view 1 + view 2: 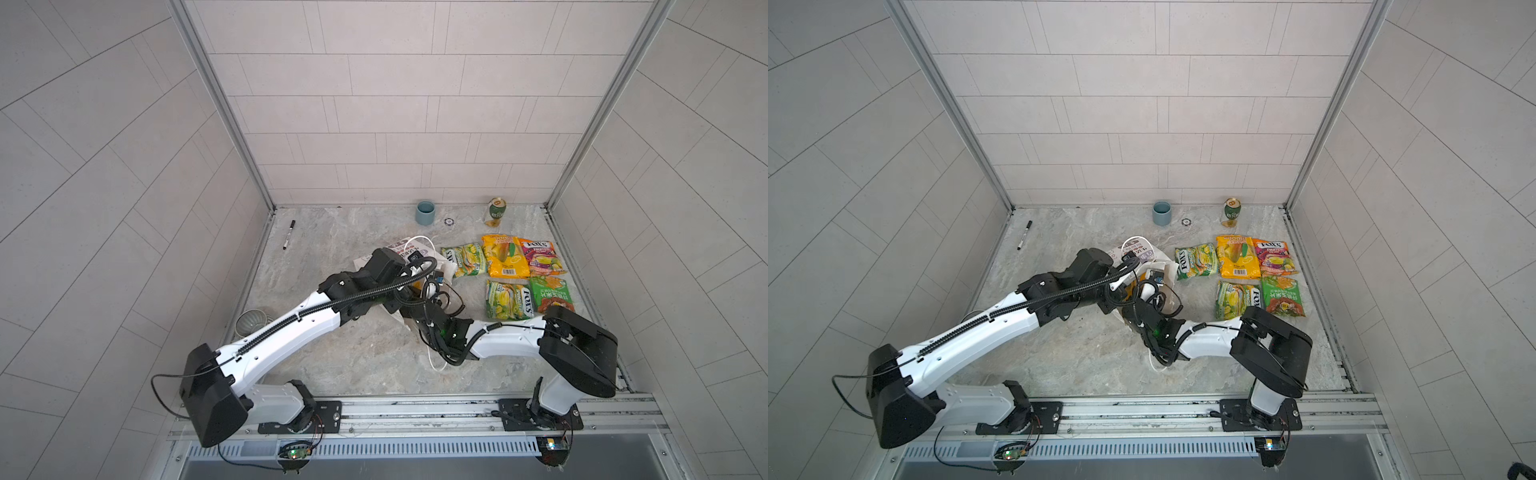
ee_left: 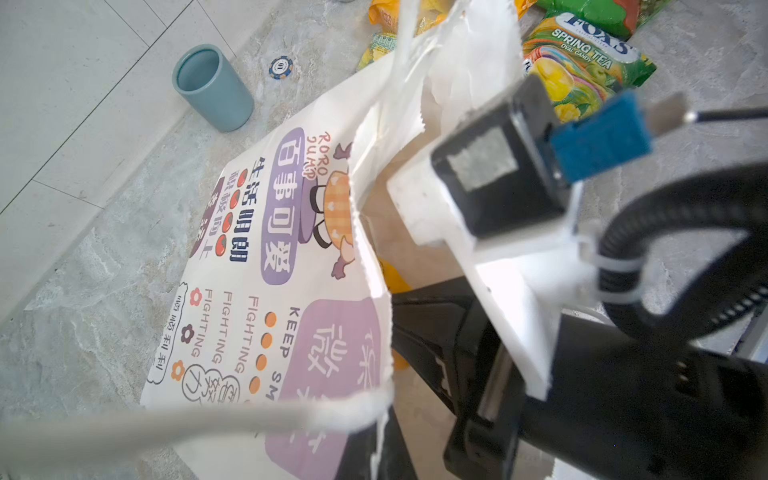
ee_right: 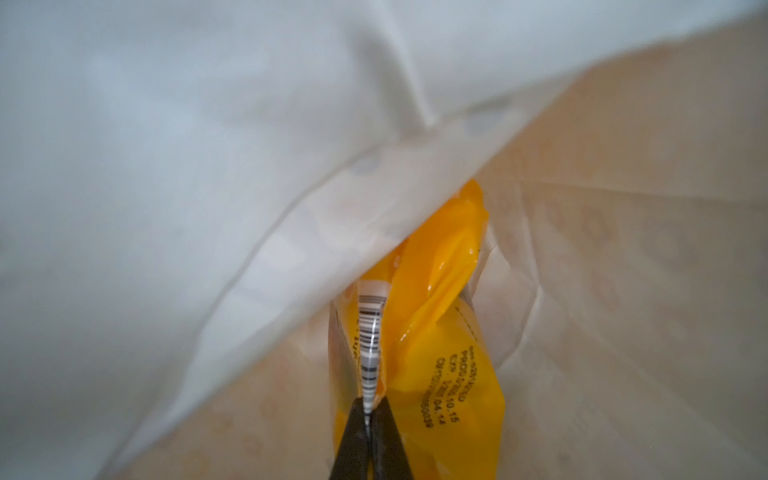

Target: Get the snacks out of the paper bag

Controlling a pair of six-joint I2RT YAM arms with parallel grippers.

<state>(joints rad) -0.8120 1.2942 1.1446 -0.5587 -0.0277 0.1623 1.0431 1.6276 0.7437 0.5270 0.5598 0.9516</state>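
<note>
- right gripper (image 3: 368, 424): deep inside the paper bag (image 3: 208, 166), tips clamped on the barcode edge of a yellow packet (image 3: 440, 365).
- left gripper (image 2: 380, 449): closed, looks pinched on the bag's rim next to a blurred cord handle (image 2: 166, 424). its tips are mostly hidden by the paper.
- bag sits mid-table in both top views with its printed face showing. both wrists cover most of it.
- five packets (image 1: 505, 255) already out, lying flat in two rows just right of the bag.
- back row: green-yellow fox's, yellow-orange, pink fox's.
- front row: another green-yellow fox's and a green one, right by the right arm's elbow.
- along the back edge: blue-grey cup (image 1: 425, 212), poker chip (image 1: 447, 221), drink can (image 1: 496, 212).
- marker (image 1: 289, 235) is far left. a ribbed grey bowl (image 1: 253, 326) sits beside the left arm.
- grey marble-look table (image 1: 353, 361), white tiled walls, aluminium frame posts.
</note>
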